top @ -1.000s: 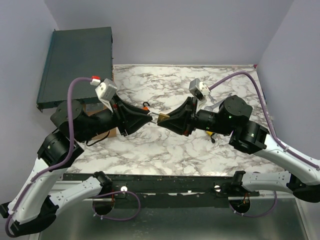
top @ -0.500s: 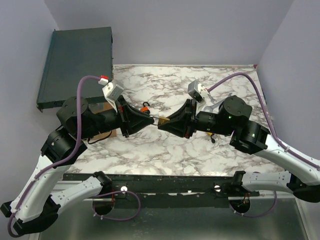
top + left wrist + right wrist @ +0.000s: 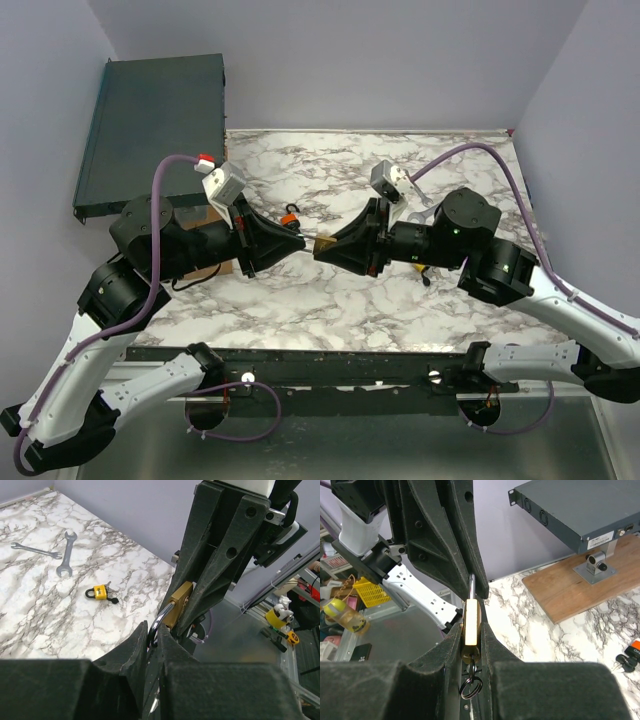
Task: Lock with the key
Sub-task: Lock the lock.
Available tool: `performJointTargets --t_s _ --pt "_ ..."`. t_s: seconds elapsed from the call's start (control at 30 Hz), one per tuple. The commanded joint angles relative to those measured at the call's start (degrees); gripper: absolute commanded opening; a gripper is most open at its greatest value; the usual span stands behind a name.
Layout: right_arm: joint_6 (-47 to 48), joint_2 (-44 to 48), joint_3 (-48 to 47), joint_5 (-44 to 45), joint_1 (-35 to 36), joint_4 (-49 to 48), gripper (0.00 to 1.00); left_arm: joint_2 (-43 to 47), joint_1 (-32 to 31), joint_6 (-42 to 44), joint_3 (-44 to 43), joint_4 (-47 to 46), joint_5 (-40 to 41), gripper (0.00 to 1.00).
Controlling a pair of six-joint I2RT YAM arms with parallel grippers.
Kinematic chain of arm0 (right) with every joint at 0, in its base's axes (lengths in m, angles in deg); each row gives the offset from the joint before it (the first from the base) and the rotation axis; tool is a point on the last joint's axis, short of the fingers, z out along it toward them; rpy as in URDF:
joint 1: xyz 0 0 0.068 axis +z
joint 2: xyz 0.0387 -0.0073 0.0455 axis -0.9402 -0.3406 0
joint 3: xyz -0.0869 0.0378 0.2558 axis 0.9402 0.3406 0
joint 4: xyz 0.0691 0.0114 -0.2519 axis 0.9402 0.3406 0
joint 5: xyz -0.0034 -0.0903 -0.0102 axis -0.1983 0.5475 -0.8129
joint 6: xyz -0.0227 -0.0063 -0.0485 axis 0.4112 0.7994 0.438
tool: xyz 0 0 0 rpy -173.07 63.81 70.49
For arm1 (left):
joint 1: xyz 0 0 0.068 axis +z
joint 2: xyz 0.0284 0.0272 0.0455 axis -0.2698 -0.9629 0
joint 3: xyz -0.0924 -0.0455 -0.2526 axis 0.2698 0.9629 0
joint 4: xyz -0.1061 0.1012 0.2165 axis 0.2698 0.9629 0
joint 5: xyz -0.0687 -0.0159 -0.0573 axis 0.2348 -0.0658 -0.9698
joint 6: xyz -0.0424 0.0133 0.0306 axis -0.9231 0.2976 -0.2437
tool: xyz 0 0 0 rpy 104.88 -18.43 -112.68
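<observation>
A brass padlock hangs in the air between my two grippers above the middle of the marble table. My right gripper is shut on the brass padlock body. A key with a dark ring sticks in the bottom of the padlock, between the right fingers. My left gripper is shut on the steel shackle, which runs up into the brass body. In the top view the left gripper and right gripper meet tip to tip.
A small yellow padlock and two wrenches lie on the marble. An orange padlock lies behind the grippers. A dark grey box sits on a wooden board at the back left.
The left wrist has moved a little right and rolled, and the right wrist has shifted slightly left. The padlock stays held between both grippers at the same spot.
</observation>
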Motion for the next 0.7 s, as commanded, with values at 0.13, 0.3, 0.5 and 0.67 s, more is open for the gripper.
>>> performJointTargets --t_s 0.13,0.3,0.5,0.67 --pt "0.25 -0.25 -2.52 -1.43 -0.04 -0.56 0.01 0.05 0.24 2.16 -0.92 2.07 1.9 0.02" --pt "0.05 -0.77 -2.83 -1.85 -0.05 -0.75 0.01 -0.13 0.12 2.55 -0.53 1.49 1.3 0.0" --pt "-0.71 -1.97 -3.9 -3.1 -0.05 -1.64 0.01 -0.09 -0.07 2.31 0.7 -0.61 0.83 0.0" --pt "-2.09 -2.96 -3.97 -4.96 -0.09 -3.46 0.01 -0.44 -2.26 2.12 1.43 -2.24 1.62 0.0"
